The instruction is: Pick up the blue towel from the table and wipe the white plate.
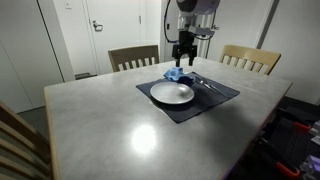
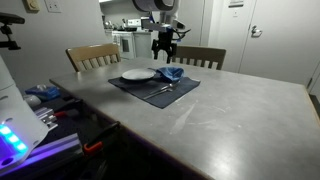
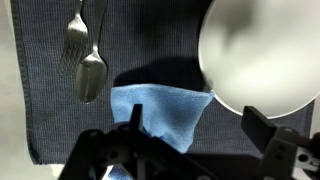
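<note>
A blue towel [image 1: 176,73] lies crumpled on a dark placemat [image 1: 190,105], just behind a white plate [image 1: 172,93]. In both exterior views my gripper [image 1: 183,56] hangs open right above the towel [image 2: 171,72], not touching it. In the wrist view the towel [image 3: 155,112] lies below and partly between my open fingers [image 3: 195,128], with one finger over the cloth and the other over bare placemat near the plate's rim [image 3: 262,55]. The gripper [image 2: 165,46] holds nothing.
A fork [image 3: 77,35] and a spoon [image 3: 91,72] lie on the placemat beside the towel. Two wooden chairs [image 1: 133,57] [image 1: 250,58] stand at the far side of the grey table [image 1: 120,130]. Equipment sits at the table's side [image 2: 45,100].
</note>
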Robot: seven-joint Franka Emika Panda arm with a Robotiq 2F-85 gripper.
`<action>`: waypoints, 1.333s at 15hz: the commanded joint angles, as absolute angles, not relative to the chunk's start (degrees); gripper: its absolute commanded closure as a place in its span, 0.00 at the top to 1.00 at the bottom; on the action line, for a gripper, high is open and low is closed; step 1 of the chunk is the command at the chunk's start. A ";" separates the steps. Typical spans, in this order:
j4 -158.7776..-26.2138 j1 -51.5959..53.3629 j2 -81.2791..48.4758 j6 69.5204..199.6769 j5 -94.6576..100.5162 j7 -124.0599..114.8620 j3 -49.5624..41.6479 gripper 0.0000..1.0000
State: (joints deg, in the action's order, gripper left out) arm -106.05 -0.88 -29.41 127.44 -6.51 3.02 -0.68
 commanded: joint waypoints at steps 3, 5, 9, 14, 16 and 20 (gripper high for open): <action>-102.10 -2.51 -34.85 130.54 -11.37 1.67 0.97 1.00; -102.76 -1.60 -35.42 132.86 -10.91 -0.55 0.01 1.00; -105.39 -1.43 -36.55 138.30 -9.92 -4.30 -1.21 1.00; -107.84 -2.44 -38.01 142.99 -10.38 -4.09 -1.10 0.88; -108.65 -2.58 -37.87 143.89 -10.24 -3.97 -1.08 0.67; -109.63 -2.14 -36.09 144.72 -9.67 -5.12 -1.91 0.45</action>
